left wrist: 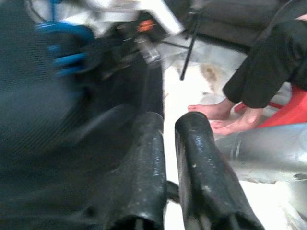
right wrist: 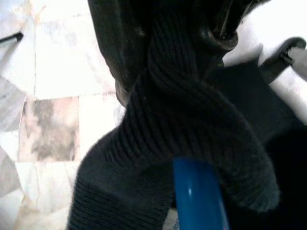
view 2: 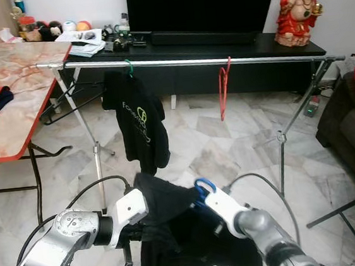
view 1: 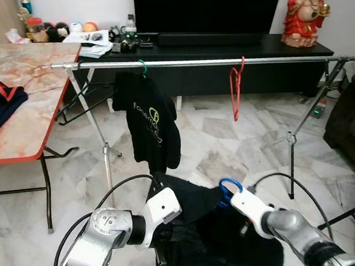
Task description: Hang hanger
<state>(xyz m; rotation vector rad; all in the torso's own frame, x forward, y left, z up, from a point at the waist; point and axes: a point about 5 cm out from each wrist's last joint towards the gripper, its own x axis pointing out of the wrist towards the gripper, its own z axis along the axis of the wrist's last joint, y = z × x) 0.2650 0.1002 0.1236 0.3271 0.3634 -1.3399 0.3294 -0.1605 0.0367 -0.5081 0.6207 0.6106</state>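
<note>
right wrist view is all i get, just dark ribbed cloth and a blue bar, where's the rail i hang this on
Observer: The long silver metal rail runs across straight ahead of the robot, above the dark garment on the blue plastic hanger.
Operator: anything on it already
Observer: A black printed t-shirt on a green hanger hangs towards its left end.
Operator: and the rest
Observer: A bare red plastic hanger hangs right of the middle, apart from the shirt.
Operator: what's my left hand doing
Observer: The left hand is at the garment's left side, beside the cloth, fingers nearly together.
</note>
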